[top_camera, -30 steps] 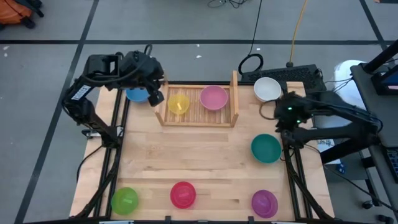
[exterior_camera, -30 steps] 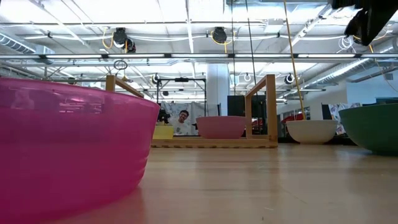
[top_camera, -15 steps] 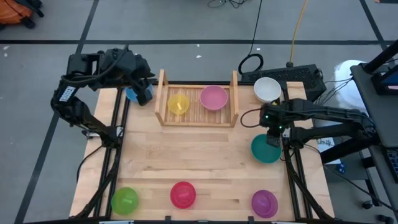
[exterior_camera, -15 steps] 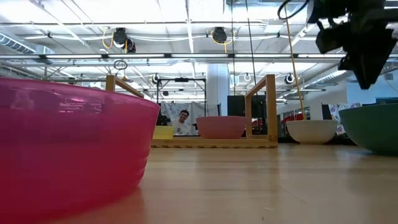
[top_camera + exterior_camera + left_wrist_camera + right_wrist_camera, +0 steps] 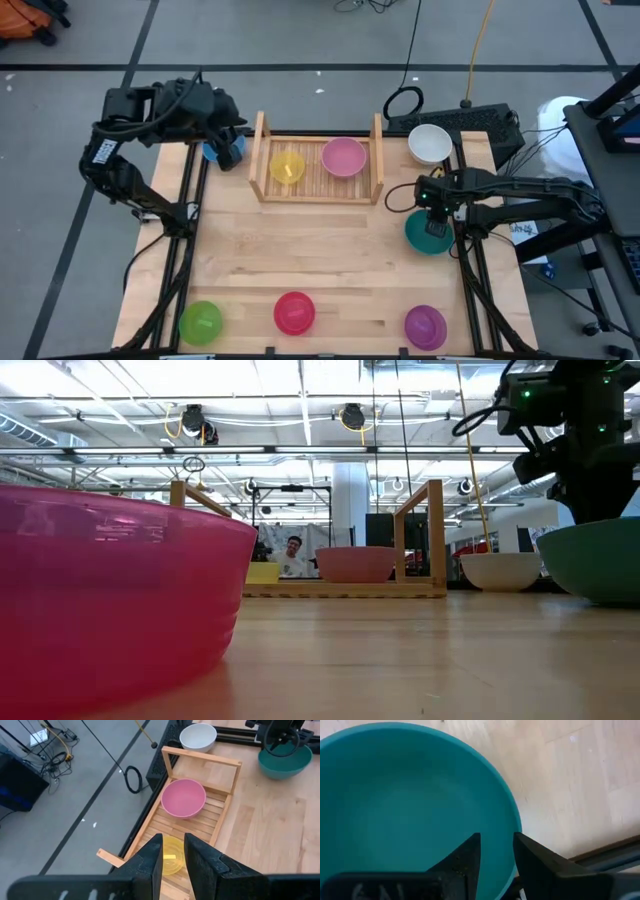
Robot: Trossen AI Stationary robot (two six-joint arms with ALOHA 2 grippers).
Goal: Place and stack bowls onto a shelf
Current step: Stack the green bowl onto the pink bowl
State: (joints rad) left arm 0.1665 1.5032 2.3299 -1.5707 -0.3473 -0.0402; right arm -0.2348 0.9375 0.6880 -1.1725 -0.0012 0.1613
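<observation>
From above, the shelf [image 5: 318,170] stood at the far middle of the wooden surface [image 5: 320,260], with the yellow bowl [image 5: 288,166] and the pink bowl [image 5: 343,157] side by side on its slats. The left hand [image 5: 229,150] hung over the blue bowl [image 5: 213,152], just outside the shelf's left side board. The white bowl [image 5: 430,143] sat beyond the shelf's right board. The right hand [image 5: 437,213] was over the teal bowl [image 5: 428,237] at the surface's right edge. Along the near edge lay the green bowl [image 5: 200,322], the red bowl [image 5: 294,312] and the purple bowl [image 5: 425,325], well apart from one another.

At table height, the red bowl [image 5: 110,595] filled the near left. Farther back, the shelf [image 5: 345,588] carried the pink bowl [image 5: 357,563] and the yellow bowl [image 5: 263,572]; the white bowl [image 5: 501,571] stood beside it. The right arm [image 5: 585,440] reached down to the teal bowl [image 5: 592,563].

From the left wrist, the left hand [image 5: 173,855] showed its fingers a narrow gap apart, holding nothing, with the yellow bowl [image 5: 172,862] seen between them.

From the right wrist, the right hand [image 5: 496,849] had its fingers a narrow gap apart, straddling the rim of the teal bowl [image 5: 410,805]; whether they pressed on it I could not tell.
</observation>
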